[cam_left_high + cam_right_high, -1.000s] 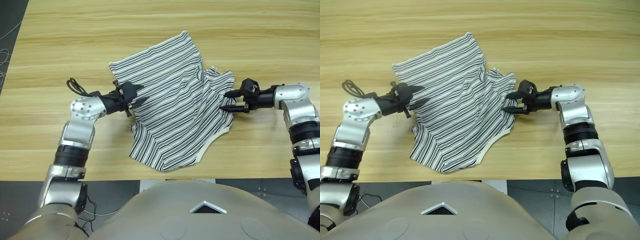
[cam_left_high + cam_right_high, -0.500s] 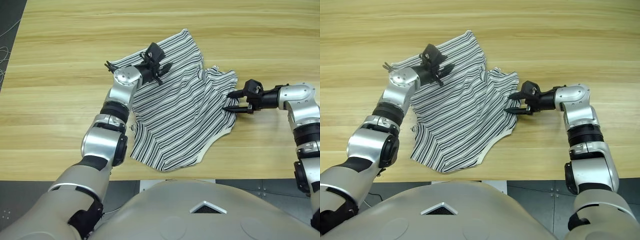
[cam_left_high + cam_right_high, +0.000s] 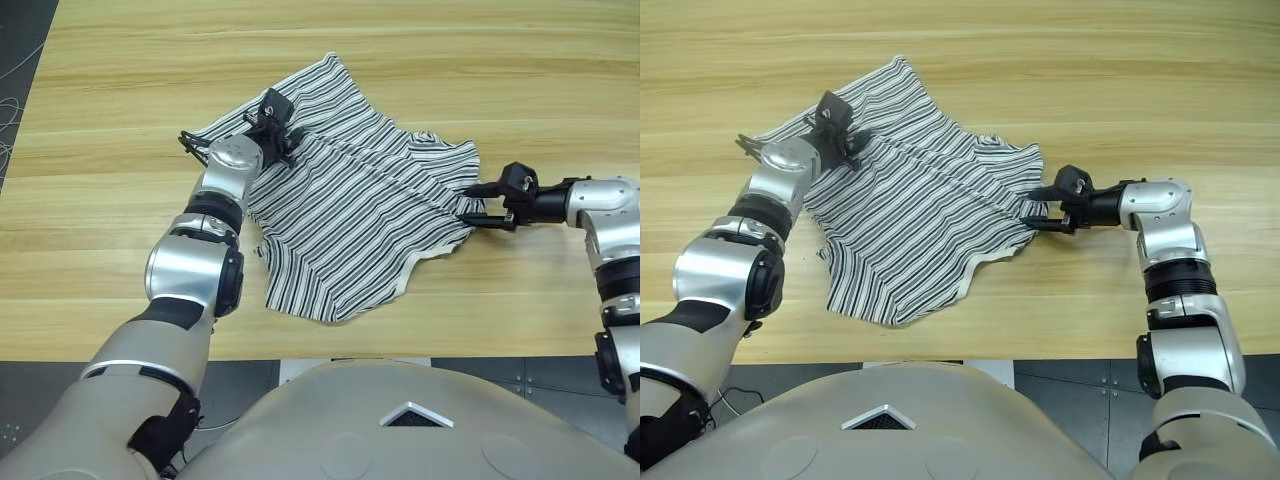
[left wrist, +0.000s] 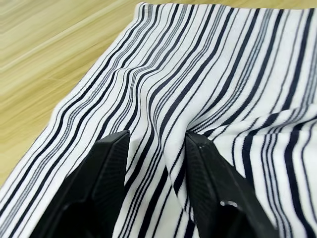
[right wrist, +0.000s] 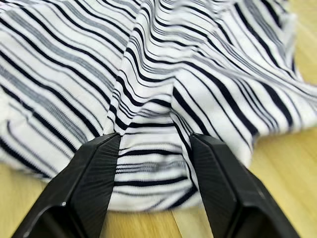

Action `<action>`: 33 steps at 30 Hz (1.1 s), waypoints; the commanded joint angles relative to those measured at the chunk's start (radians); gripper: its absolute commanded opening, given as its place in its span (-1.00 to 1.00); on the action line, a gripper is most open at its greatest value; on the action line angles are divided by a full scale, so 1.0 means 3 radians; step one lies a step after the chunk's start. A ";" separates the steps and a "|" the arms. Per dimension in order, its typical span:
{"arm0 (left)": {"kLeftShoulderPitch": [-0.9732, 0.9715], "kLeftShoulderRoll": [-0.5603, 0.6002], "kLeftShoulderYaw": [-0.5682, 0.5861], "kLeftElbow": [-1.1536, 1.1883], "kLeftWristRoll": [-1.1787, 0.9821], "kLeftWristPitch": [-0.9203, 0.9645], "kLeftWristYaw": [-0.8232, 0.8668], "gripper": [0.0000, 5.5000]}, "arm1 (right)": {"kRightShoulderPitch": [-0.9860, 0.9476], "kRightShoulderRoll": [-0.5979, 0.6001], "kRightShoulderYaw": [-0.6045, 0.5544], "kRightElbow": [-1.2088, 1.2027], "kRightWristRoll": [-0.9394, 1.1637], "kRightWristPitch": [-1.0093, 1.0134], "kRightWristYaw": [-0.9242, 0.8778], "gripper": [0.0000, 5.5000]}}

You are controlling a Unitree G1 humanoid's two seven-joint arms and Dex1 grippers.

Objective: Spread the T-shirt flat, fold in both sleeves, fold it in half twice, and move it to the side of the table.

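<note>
Across the desk (image 3: 520, 60), mid-frame, flattening the rumpled T-shirt (image 3: 350, 220). Left pincer (image 4: 156, 141) spread, tips on its upper-left corner; right pincer (image 5: 154, 139) spread, astride its right edge. Drag apart evenly, low, until creases vanish.

My left arm (image 3: 205, 235) lies across the T-shirt (image 3: 350, 215) and covers its near left border, so I can't trace the outline there. In the left wrist view, my left gripper (image 4: 157, 138) has both fingers (image 4: 106, 168) cut off at the roots by the view's edge, and the T-shirt runs out of view beyond them. My right gripper (image 5: 154, 137) is the same, with its fingers (image 5: 218, 173) cropped at the base. The cloth beneath them is hidden. Which part of the T-shirt the bunched fold at its right corner is, I can't tell.
</note>
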 commanded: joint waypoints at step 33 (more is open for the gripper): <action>-0.0186 -0.0118 0.0808 -0.1167 -0.0979 0.0090 -0.0958 -0.30 | 0.2195 -0.1112 0.0019 -0.2803 0.0472 0.0729 0.0425 -0.06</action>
